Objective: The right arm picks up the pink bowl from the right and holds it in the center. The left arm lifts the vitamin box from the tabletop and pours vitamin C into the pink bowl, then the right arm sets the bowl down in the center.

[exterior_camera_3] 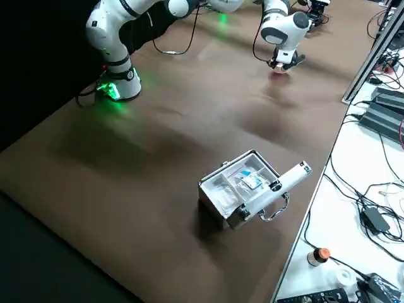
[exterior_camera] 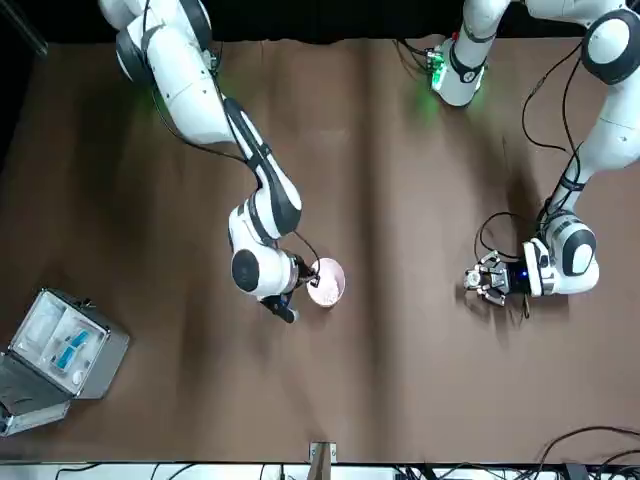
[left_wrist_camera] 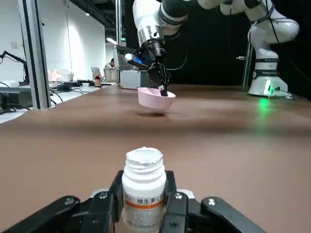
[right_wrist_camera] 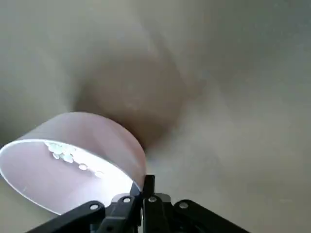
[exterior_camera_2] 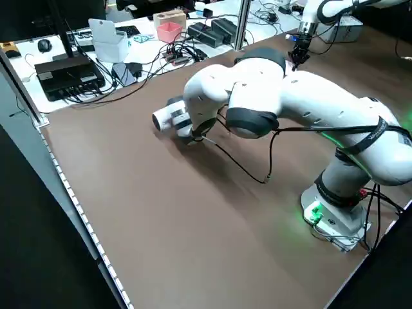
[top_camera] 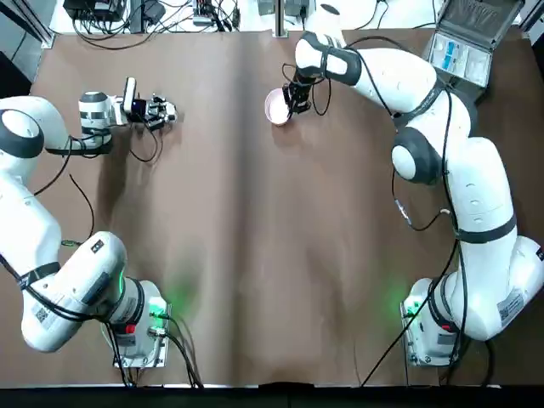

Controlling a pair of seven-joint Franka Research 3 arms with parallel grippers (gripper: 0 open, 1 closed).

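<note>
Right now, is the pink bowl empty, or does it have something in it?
Not empty: the right wrist view shows small whitish pieces inside the pink bowl.

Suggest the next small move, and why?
Probably lower the right gripper, at far mid-table, to set its round pale-pink bowl on the matte brown tabletop: white tablets lie inside, the bowl hangs above its shadow, and the left gripper, at the left, holds a white plastic bottle upright.

The white bottle (left_wrist_camera: 144, 187) bears Chinese characters, seemingly beginning "维生素C".
</note>
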